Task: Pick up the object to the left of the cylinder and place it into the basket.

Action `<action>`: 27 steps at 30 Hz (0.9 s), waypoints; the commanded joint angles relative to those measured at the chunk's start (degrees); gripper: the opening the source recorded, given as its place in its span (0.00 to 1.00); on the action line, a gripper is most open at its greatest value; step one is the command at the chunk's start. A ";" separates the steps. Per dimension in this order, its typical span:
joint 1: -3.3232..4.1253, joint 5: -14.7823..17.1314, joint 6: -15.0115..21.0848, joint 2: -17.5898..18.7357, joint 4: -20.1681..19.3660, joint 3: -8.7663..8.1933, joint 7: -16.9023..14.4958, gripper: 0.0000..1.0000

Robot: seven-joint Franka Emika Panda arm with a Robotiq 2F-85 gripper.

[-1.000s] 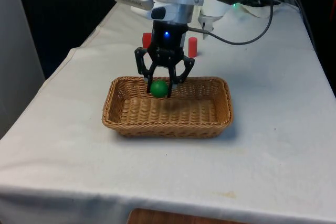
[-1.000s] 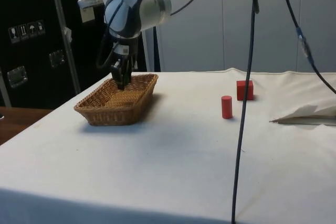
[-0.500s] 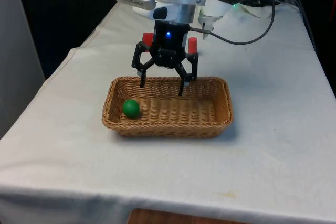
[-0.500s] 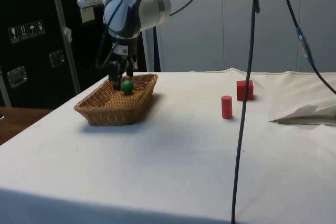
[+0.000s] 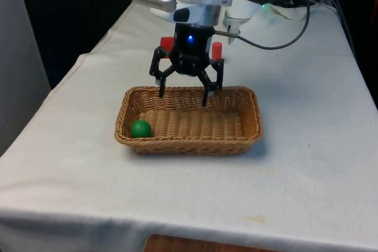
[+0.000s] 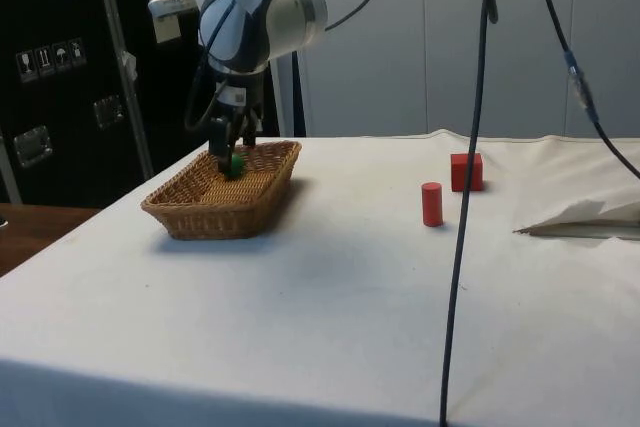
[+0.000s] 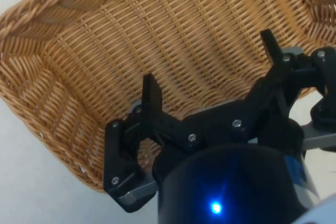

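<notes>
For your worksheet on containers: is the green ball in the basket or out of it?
In. The green ball lies on the basket floor at the front view's left end, apart from the open tool above.

Basket on the surface; ball inside it, at the end toward the front view's left. Pincer above the basket. Behind the basket stand a cylinder and a block, apparently just apart.

green ball resting inside wicker basket, red cylinder upright
</notes>
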 commanded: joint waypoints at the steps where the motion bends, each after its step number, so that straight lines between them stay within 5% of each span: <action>1: 0.63 -0.40 -0.17 -1.20 -1.09 -0.74 0.06 1.00; 4: 1.26 -0.74 -0.46 -2.64 -2.41 -1.38 -0.06 1.00; 5: 0.80 -0.34 -0.46 -2.92 -2.35 -0.86 -0.46 1.00; 6: 1.60 -1.09 -0.69 -3.84 -3.38 -1.78 -0.11 1.00; 12: 2.52 -2.98 -1.55 -7.68 -6.42 -2.69 0.06 1.00; 15: 2.81 -3.84 -1.83 -8.77 -7.51 -3.04 0.11 1.00; 16: 2.06 -2.86 -1.55 -8.65 -6.99 -2.12 -0.52 1.00; 17: 2.92 -4.18 -2.06 -9.11 -7.79 -3.15 0.17 1.00; 27: 3.61 -7.10 -5.21 -12.03 -9.11 -4.30 0.34 1.00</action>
